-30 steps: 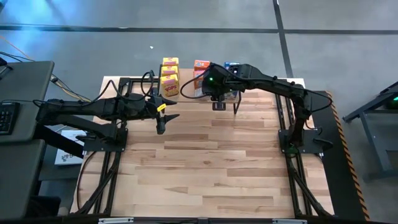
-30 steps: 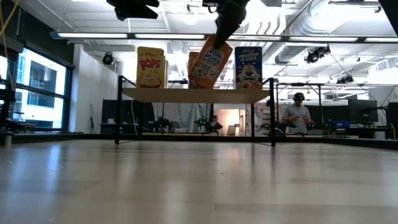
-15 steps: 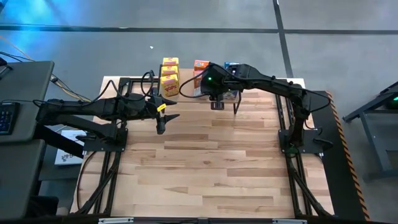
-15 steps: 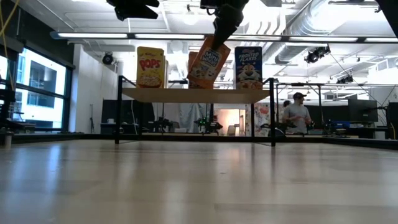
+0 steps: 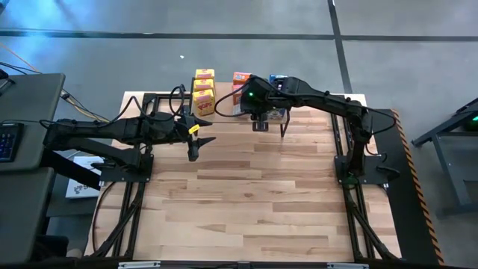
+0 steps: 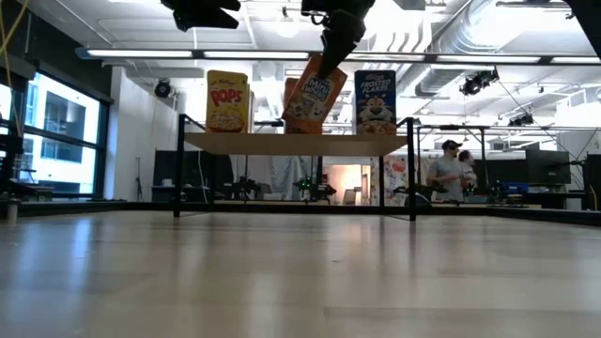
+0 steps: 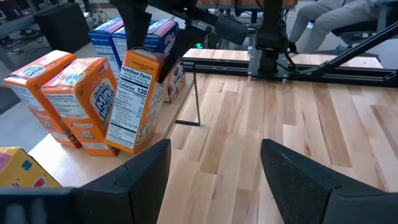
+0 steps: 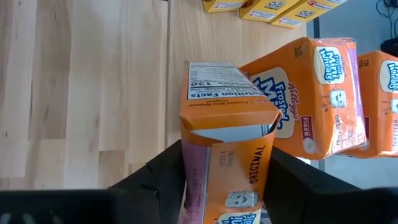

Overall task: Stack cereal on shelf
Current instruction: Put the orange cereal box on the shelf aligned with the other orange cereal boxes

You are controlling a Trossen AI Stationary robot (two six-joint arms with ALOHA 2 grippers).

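Observation:
My right gripper (image 6: pixel 334 42) is shut on an orange cereal box (image 6: pixel 315 92) over the shelf (image 6: pixel 296 143), between the yellow boxes (image 6: pixel 227 101) and the blue boxes (image 6: pixel 375 101). The box (image 7: pixel 137 99) tilts. Other orange boxes (image 7: pixel 84 102) stand on the plank behind it, on their bottom ends. My left gripper (image 5: pixel 196 140) hangs open above the tabletop, in front of the shelf's left part; its fingers frame the left wrist view (image 7: pixel 214 168). My right gripper pinches the orange box's upper end (image 8: pixel 224 180) between its two fingers, one on each opposite side. The fingers (image 6: pixel 331 38) come from above, pointing down. The box hangs tilted below them, its lower corner (image 6: pixel 293 123) close over the plank; whether it touches, I cannot tell.
The shelf stands along the table's far edge on thin black legs (image 6: pixel 411 178). Yellow boxes (image 5: pixel 204 91) fill its left part, and blue boxes (image 7: pixel 155 34) stand at its right. Bare wooden tabletop (image 5: pixel 254 194) spreads toward the near edge. People (image 6: pixel 451 174) stand in the room beyond.
My right gripper has barely moved, and the tilted orange box with it; the box's lower corner sits about where it was before. The left arm has kept still.

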